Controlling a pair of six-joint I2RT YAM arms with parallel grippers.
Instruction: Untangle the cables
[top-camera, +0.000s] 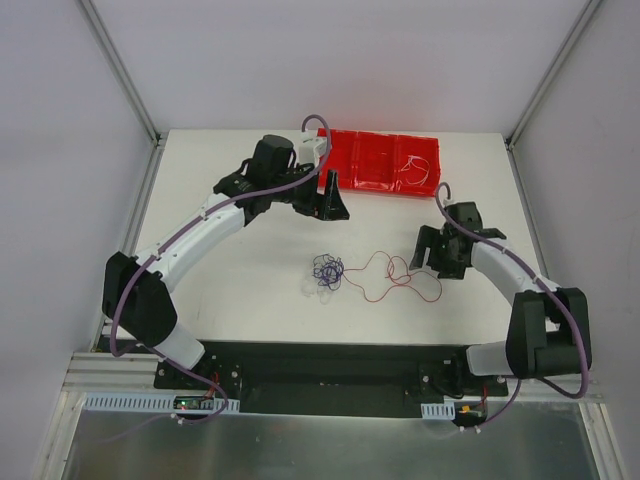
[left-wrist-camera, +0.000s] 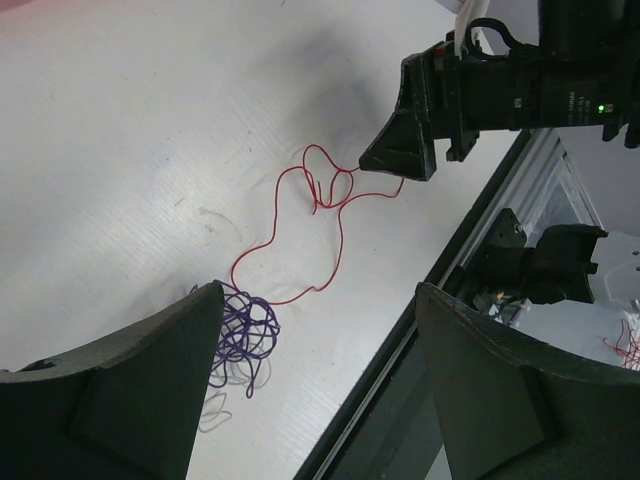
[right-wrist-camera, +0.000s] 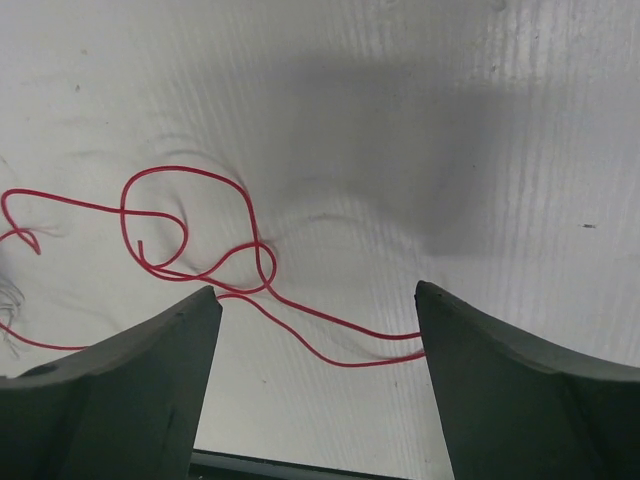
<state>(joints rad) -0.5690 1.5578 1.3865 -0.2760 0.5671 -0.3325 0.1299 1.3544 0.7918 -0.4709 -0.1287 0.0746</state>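
Note:
The cables lie mid-table. A dark purple one forms a knotted clump (top-camera: 327, 270) (left-wrist-camera: 245, 330). A pale white strand (top-camera: 308, 289) (left-wrist-camera: 215, 410) curls under and beside that clump. The red cable (top-camera: 395, 275) (left-wrist-camera: 300, 220) (right-wrist-camera: 190, 240) runs from the clump rightward in loose loops. My right gripper (top-camera: 432, 258) (right-wrist-camera: 318, 290) stands open low over the red cable's right end, with two red strands lying on the table between its fingers, not pinched. My left gripper (top-camera: 322, 203) (left-wrist-camera: 320, 295) is open and empty, held above the table behind the clump.
A red tray (top-camera: 385, 162) sits at the back of the table with a thin pale wire (top-camera: 415, 170) in its right part. The table's black front rail (left-wrist-camera: 400, 370) runs along the near edge. White walls close in the sides.

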